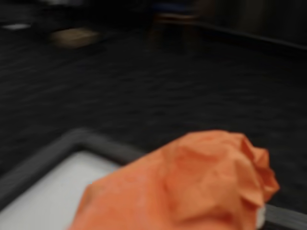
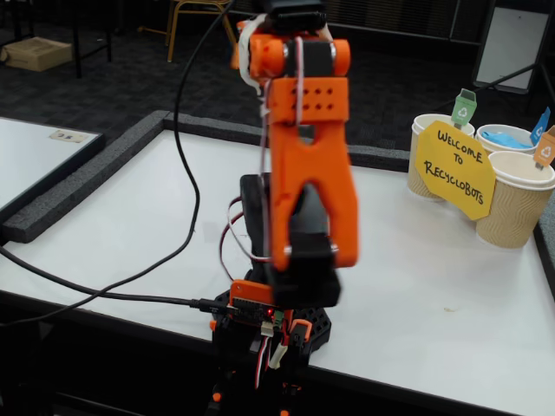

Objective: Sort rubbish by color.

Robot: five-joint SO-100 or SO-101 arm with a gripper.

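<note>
In the wrist view a crumpled orange paper wad [image 1: 192,184] fills the lower middle and right of the blurred frame, very close to the lens, above the dark foam border and the far corner of the white tabletop [image 1: 45,199], with dark carpet beyond. The claw is nearly together, likely clamped on the wad. In the fixed view the orange plastic arm [image 2: 303,165] stands upright from its black base near the front edge of the white tabletop [image 2: 434,286], folded tall so that its upper end reaches the top edge of the picture and hides the gripper behind it. A black cable [image 2: 186,173] loops from the top of the picture down across the table's left half to the base. At the right edge of the tabletop three tan paper cups [image 2: 512,204] stand close together, each with a small coloured flag, and a yellow sign [image 2: 455,169] reading "Welcome to RecycloBots" leans in front of them. Something light blue [image 2: 503,136] lies inside the rear cup.
</note>
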